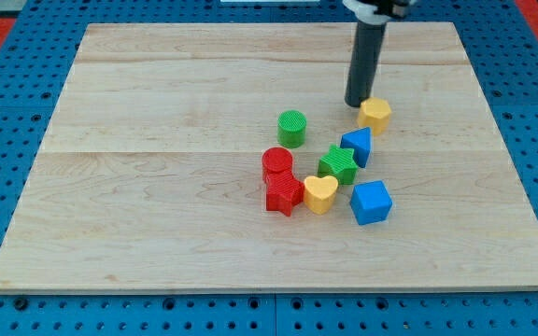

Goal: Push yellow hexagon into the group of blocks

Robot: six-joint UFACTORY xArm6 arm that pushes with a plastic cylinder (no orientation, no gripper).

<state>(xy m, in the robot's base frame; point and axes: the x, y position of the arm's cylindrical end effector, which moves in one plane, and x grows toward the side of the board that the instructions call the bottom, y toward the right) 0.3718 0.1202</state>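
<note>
The yellow hexagon [375, 113] lies on the wooden board [157, 187], right of centre. My tip [357, 103] touches or nearly touches its upper left side. Just below the hexagon is a blue triangular block [358, 146], with a small gap between them. The group continues down and left: a green star-like block [338, 164], a yellow heart [320, 193], a red star-like block [284, 193], a red cylinder [276, 161] and a blue cube [371, 202]. A green cylinder [291, 126] stands to the left of the tip.
The board lies on a blue perforated table [7, 112]. The rod [366, 61] rises from the tip to the view's top edge.
</note>
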